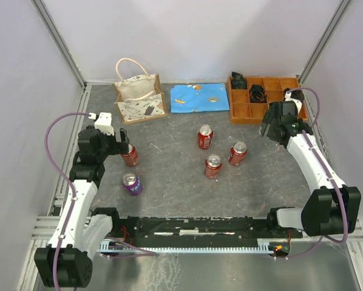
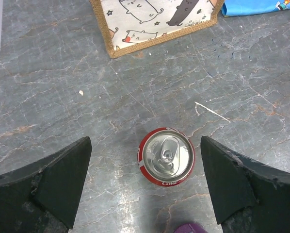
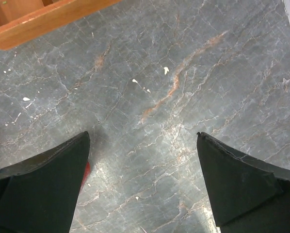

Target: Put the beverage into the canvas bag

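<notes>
Left tool [image 2: 145, 141], jaws wide, hangs over a red can [image 2: 166, 156].

From the left wrist we only get the bottom corner of the canvas bag [image 2: 154, 24] and a sliver of the purple can [image 2: 191, 228], the right wrist clips the wooden tray [image 3: 48, 19], and we can't make out the dark bits [image 1: 256, 93] in it from the top.

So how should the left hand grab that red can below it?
By its curved side wall, coming down from above: the red can stands upright with bare table on both sides, so the open left hand can probably straddle and squeeze it.
</notes>
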`<state>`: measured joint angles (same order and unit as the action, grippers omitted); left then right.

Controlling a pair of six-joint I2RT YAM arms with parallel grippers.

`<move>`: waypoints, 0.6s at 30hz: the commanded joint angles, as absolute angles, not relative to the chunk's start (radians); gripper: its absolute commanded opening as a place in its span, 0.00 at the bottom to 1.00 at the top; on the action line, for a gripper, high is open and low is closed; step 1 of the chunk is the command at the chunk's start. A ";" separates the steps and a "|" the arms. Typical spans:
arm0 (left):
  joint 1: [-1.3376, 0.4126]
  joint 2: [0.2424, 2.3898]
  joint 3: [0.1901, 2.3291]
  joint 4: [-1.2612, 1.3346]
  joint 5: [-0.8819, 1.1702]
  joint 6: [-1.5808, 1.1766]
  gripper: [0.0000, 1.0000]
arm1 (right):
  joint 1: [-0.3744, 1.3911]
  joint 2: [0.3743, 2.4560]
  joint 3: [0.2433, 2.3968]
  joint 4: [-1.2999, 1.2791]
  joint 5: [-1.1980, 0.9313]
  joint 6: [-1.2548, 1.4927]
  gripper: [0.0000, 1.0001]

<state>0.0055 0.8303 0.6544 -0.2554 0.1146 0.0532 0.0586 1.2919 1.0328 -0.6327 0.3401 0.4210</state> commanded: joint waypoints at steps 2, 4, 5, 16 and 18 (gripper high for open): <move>0.014 0.764 0.666 -0.274 0.087 0.151 0.99 | 0.052 1.322 1.109 -0.584 0.318 0.380 0.99; 0.015 0.732 0.674 -0.285 0.083 0.160 0.99 | 0.052 1.329 1.118 -0.585 0.302 0.360 0.99; 0.014 0.719 0.679 -0.289 0.078 0.155 0.99 | 0.052 1.330 1.119 -0.579 0.293 0.351 0.99; 0.016 0.933 1.133 -0.261 0.187 0.012 0.99 | 0.050 1.313 1.184 -0.543 0.109 0.248 0.99; 0.017 1.039 1.237 -0.242 0.260 0.011 0.99 | 0.049 1.312 1.191 -0.544 0.099 0.247 0.99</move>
<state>0.0113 0.9043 1.0473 -0.3443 0.1356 0.0593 0.0559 1.3296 1.1255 -0.5930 0.1589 0.2821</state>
